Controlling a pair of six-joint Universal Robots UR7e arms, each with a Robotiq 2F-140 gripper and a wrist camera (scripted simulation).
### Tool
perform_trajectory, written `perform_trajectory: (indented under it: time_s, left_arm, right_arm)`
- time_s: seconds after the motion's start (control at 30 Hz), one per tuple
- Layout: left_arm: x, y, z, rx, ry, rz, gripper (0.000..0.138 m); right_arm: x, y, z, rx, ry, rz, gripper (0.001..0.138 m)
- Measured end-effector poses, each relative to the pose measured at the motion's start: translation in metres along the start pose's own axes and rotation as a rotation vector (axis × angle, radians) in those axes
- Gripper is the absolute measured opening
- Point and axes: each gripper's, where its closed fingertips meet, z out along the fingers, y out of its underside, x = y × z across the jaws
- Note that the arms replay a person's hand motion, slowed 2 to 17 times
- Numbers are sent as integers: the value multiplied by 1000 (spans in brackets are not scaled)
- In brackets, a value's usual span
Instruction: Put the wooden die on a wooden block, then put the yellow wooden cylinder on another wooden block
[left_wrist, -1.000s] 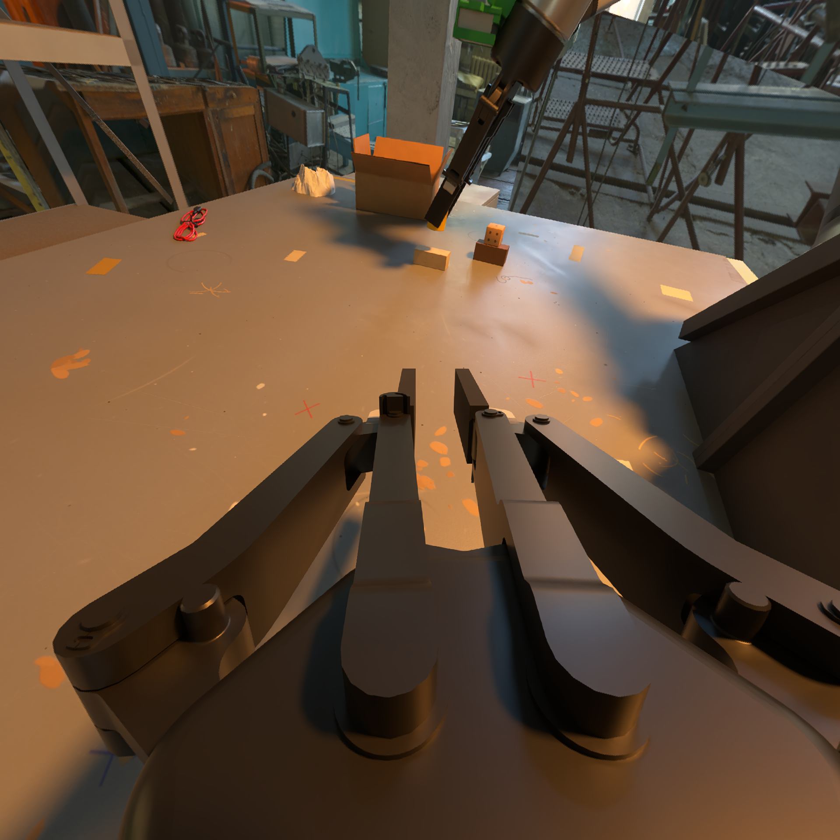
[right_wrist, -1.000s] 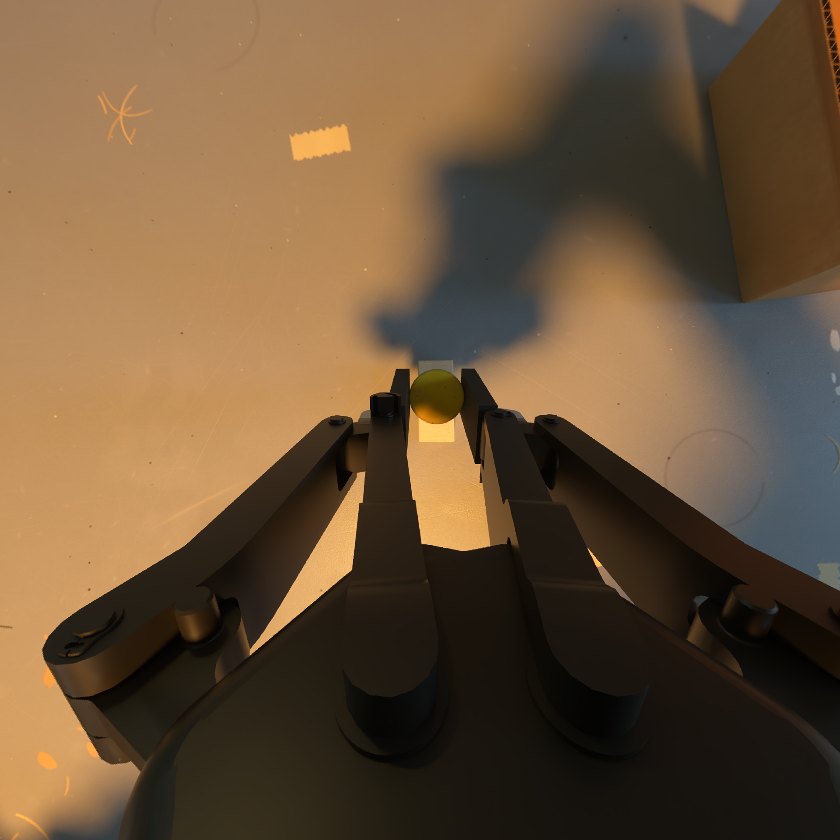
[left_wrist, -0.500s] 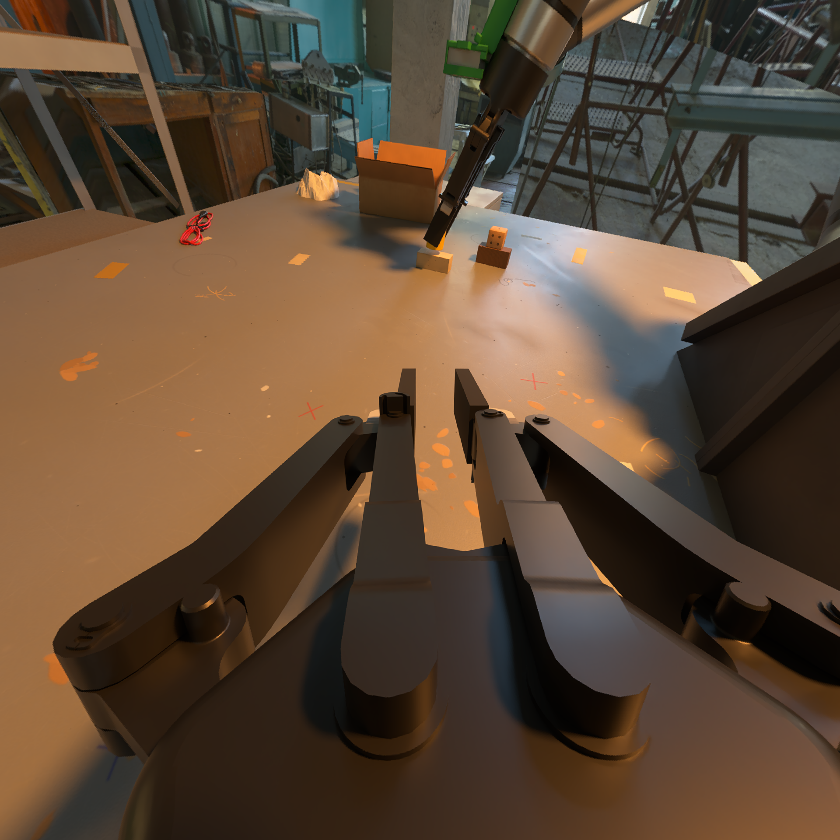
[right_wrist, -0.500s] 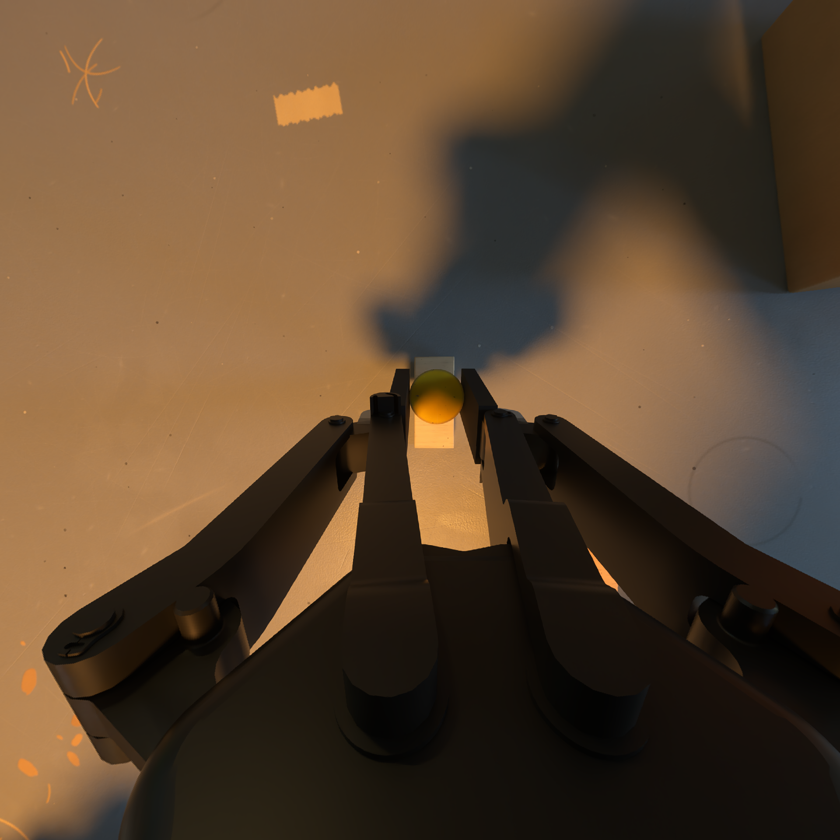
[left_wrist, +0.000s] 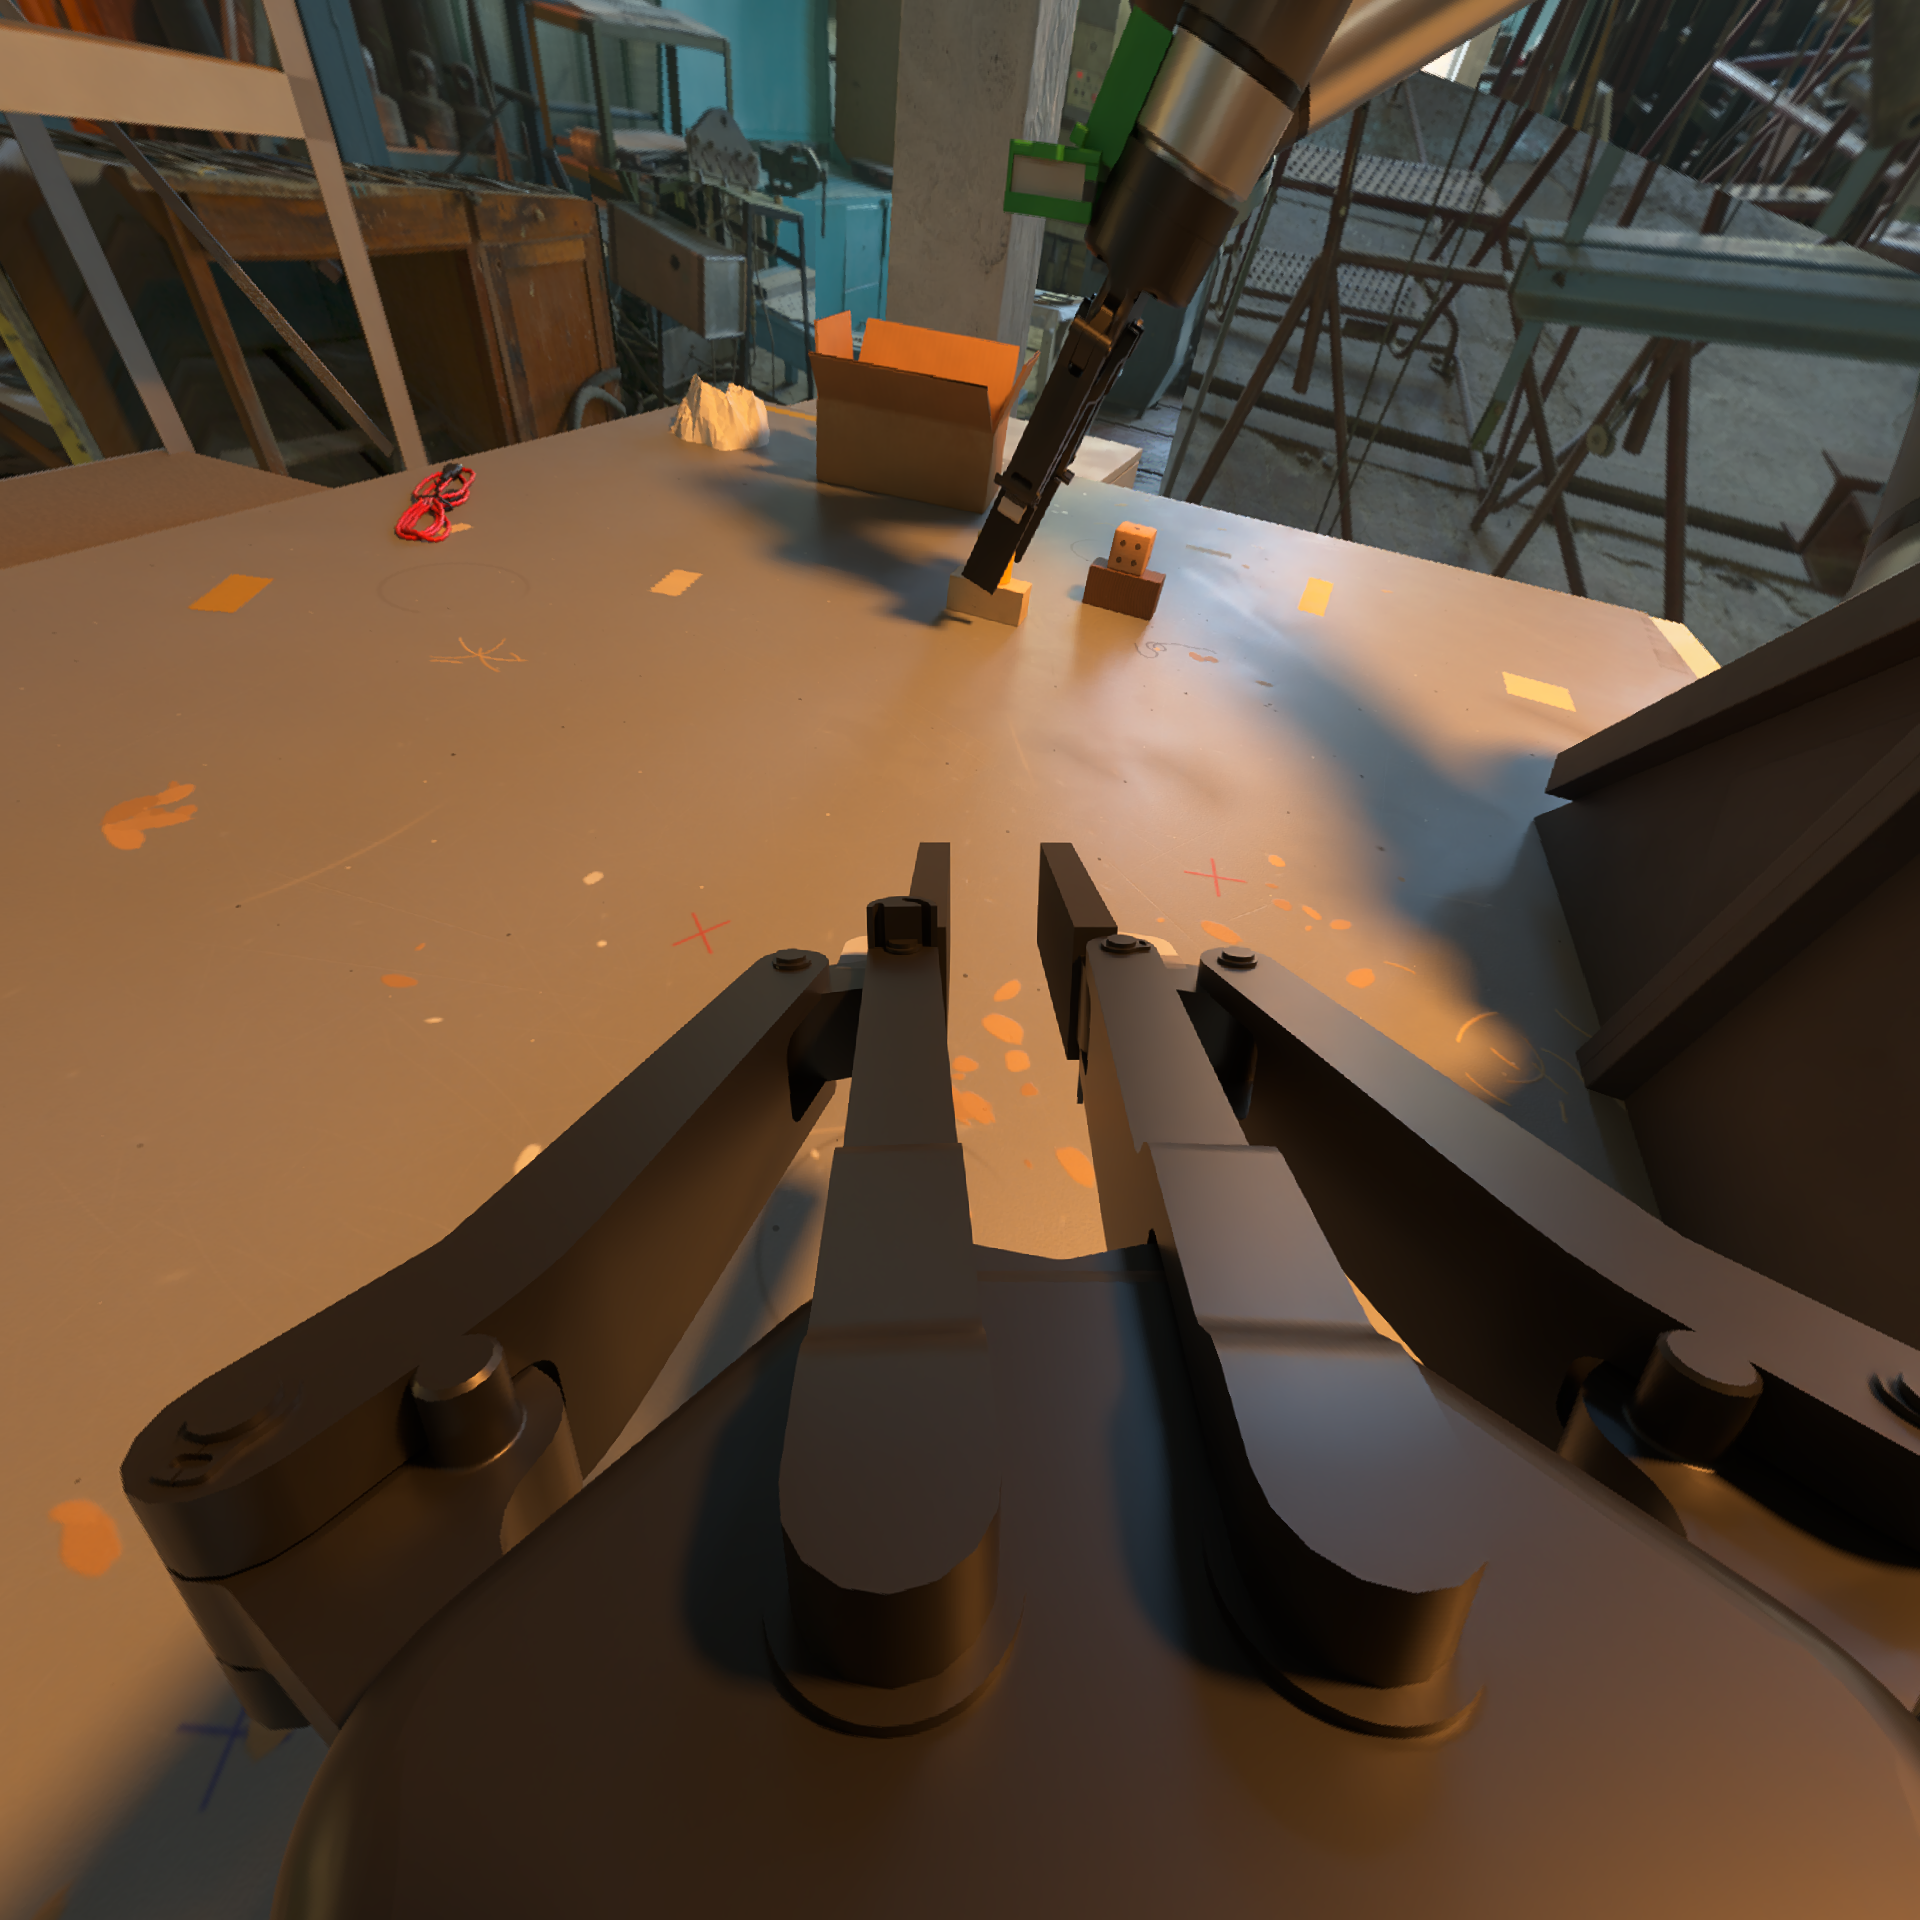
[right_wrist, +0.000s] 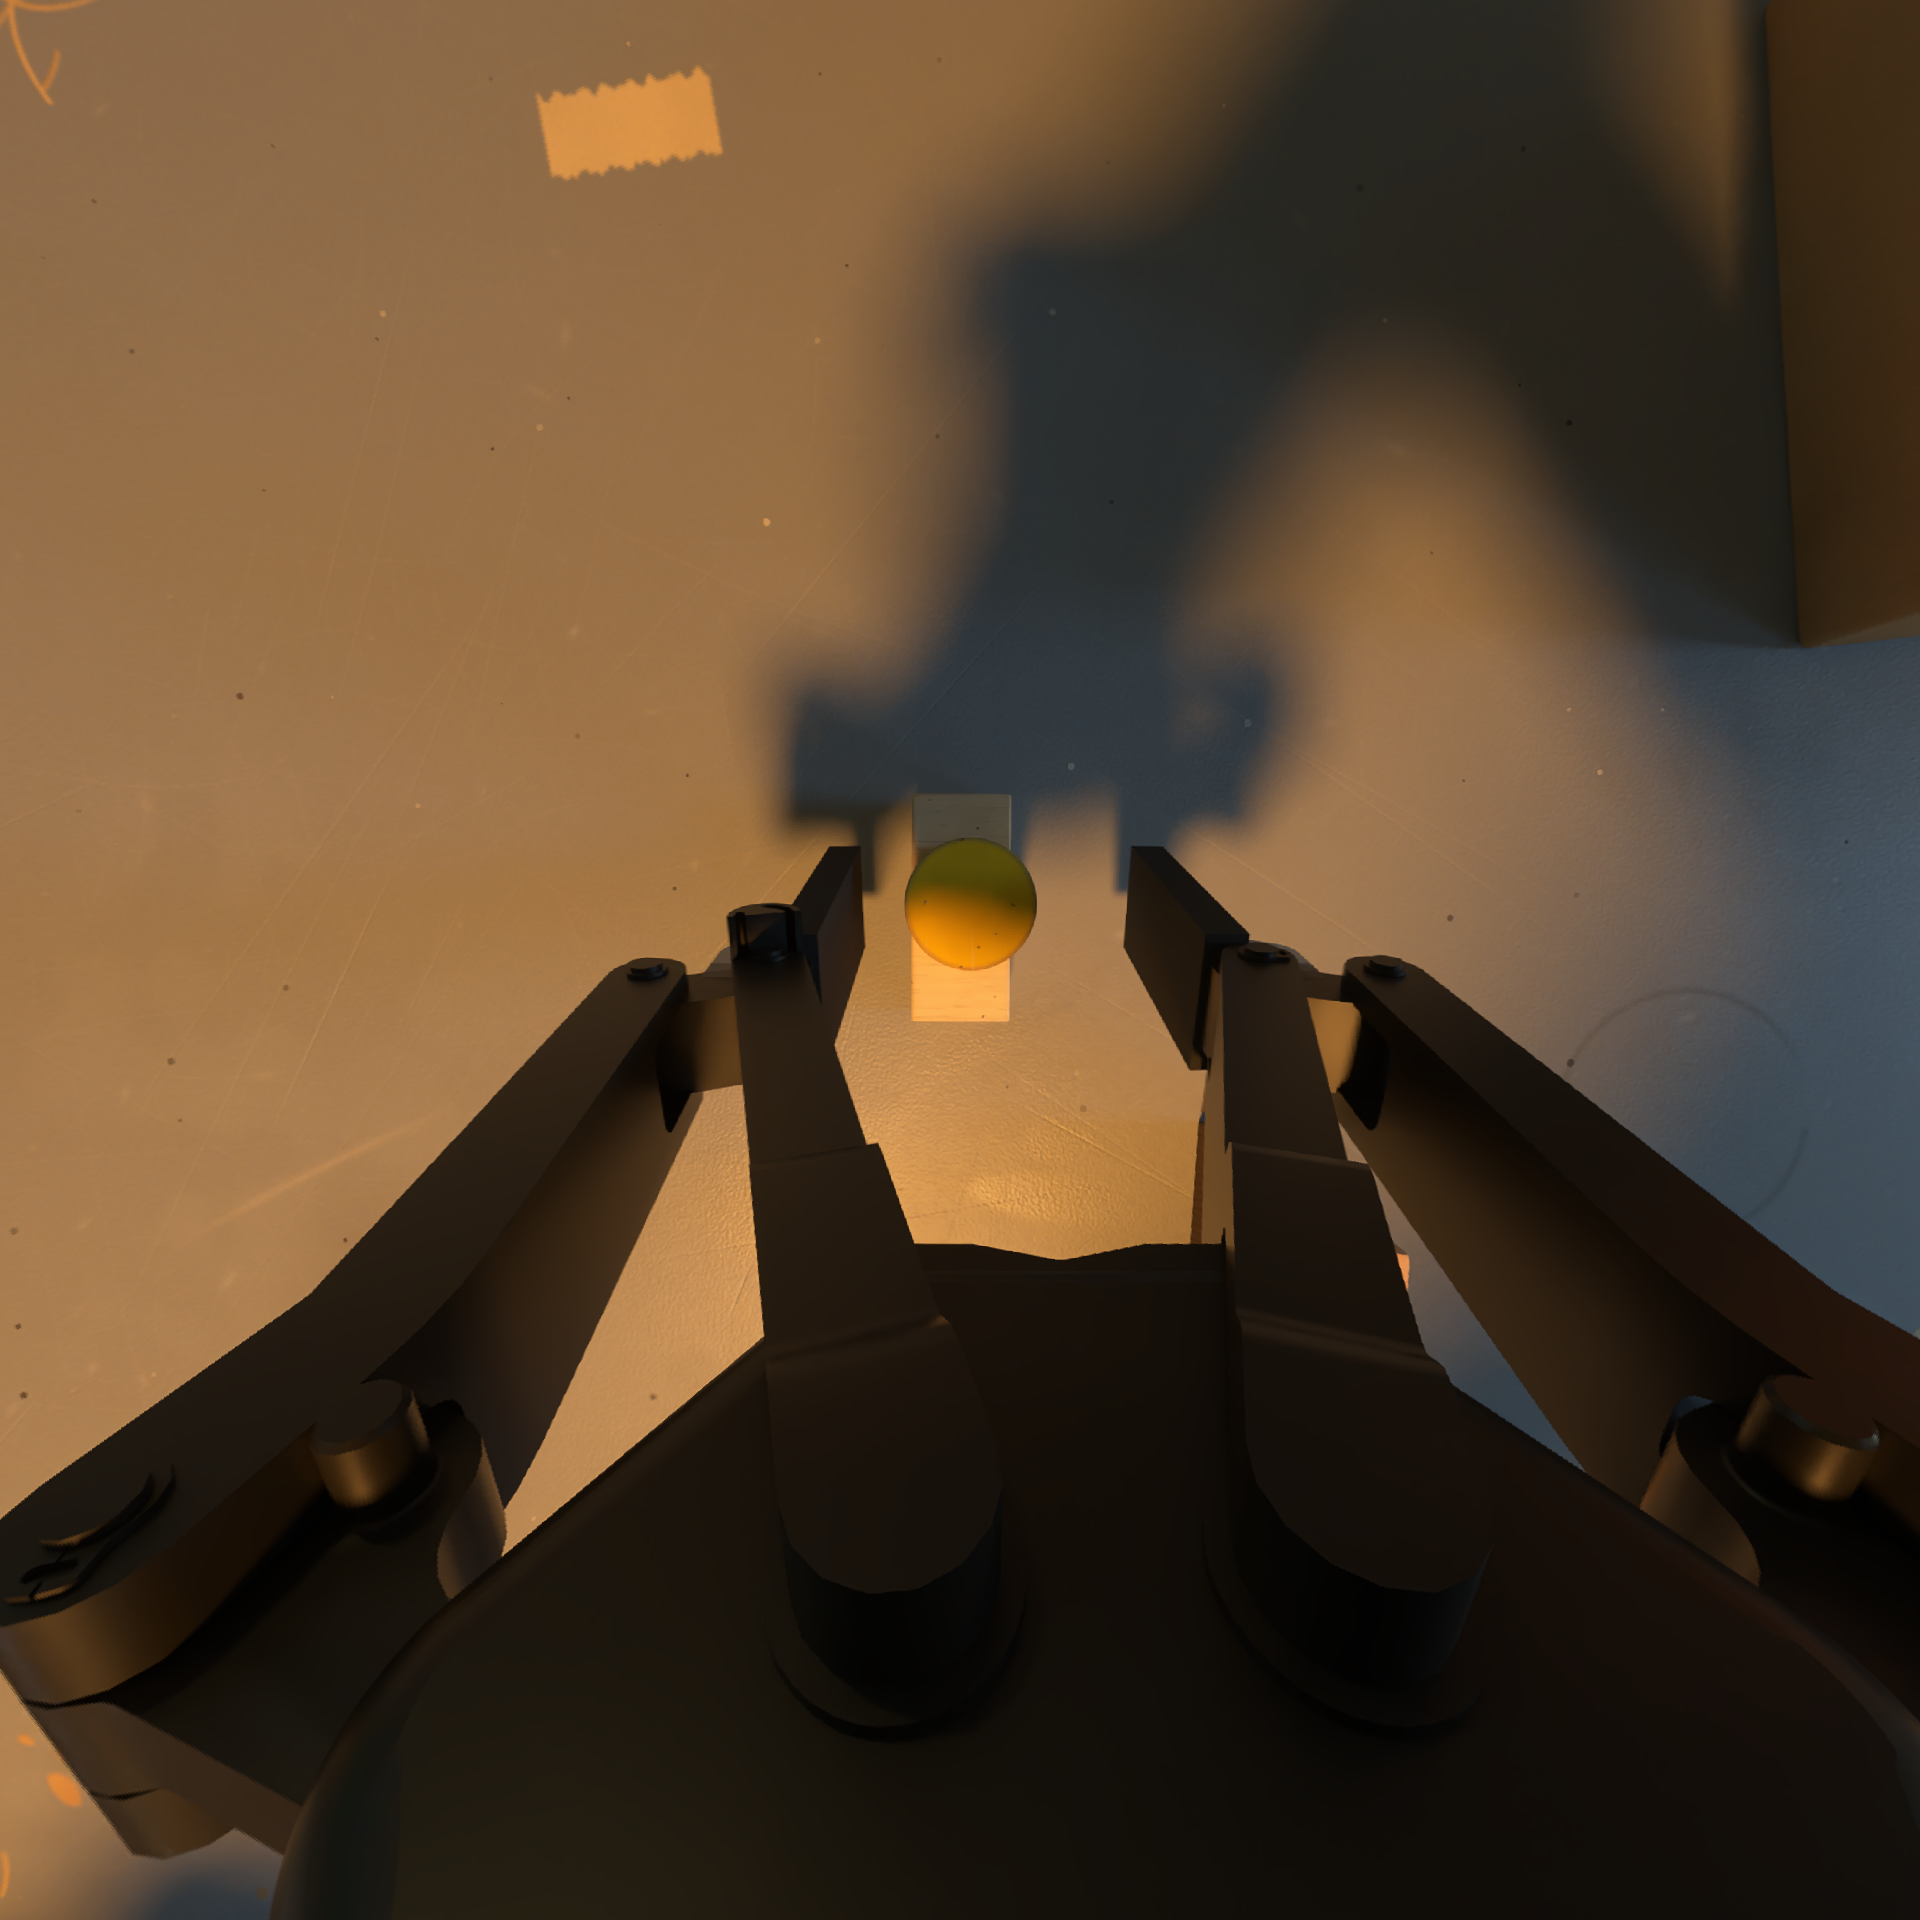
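Observation:
The yellow wooden cylinder (right_wrist: 969, 902) stands upright on a light wooden block (right_wrist: 961, 1000). My right gripper (right_wrist: 997, 883) is open around it, with both pads clear of its sides. In the left wrist view the right gripper (left_wrist: 995, 566) reaches down onto that light block (left_wrist: 987, 603), and only an orange sliver of the cylinder (left_wrist: 1006, 572) shows. The wooden die (left_wrist: 1132, 545) sits on a dark brown block (left_wrist: 1120, 594) just to the right. My left gripper (left_wrist: 992, 883) hovers over the near table, its fingers slightly apart and empty.
A cardboard box (left_wrist: 904, 426) stands behind the blocks and also shows at the right edge of the right wrist view (right_wrist: 1860, 312). A white crumpled lump (left_wrist: 719, 416) and a red cable (left_wrist: 434, 504) lie at the back left. A dark raised structure (left_wrist: 1766, 883) borders the table's right side.
My right gripper came down with the cylinder onto the light block and then opened, letting the cylinder go. My left gripper has barely moved.

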Motion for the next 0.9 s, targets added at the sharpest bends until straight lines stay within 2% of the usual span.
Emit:
perform_trajectory:
  time_s: [0.3,0.6,0.73,0.9]
  left_arm:
    - [-1,6,4,-17,10,-10,23]
    - [-2,8,5,-22,14,-12,23]
    - [-4,8,4,-19,12,-14,23]
    - [-7,8,2,-12,8,-20,23]
  right_arm:
    - [6,-5,-9,32,38,-1,76]
    - [8,-27,-47,156,130,-15,80]
    - [-5,-40,-69,234,132,-30,81]
    - [-42,-54,-93,327,73,-78,81]
